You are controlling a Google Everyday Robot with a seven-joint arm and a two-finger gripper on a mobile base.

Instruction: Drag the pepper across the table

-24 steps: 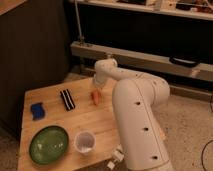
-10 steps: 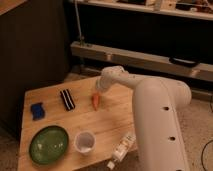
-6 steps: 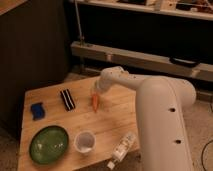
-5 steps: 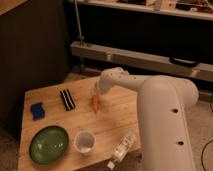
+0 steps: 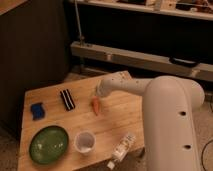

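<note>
The pepper (image 5: 95,106) is a small orange-red tapered thing lying on the light wooden table (image 5: 120,117), near the middle toward the far side. My gripper (image 5: 98,94) is at the end of the white arm, closed on the pepper's far end. The arm reaches in from the right and hides the fingers.
A green plate (image 5: 48,144) sits front left. A clear cup (image 5: 84,141) stands beside it, and a clear plastic bottle (image 5: 120,149) lies at the front edge. A blue sponge (image 5: 37,110) and a black striped bar (image 5: 67,99) lie at the left rear.
The arm has swung right, uncovering the bottle. The gripper and the pepper in it have shifted slightly toward the front of the table.
</note>
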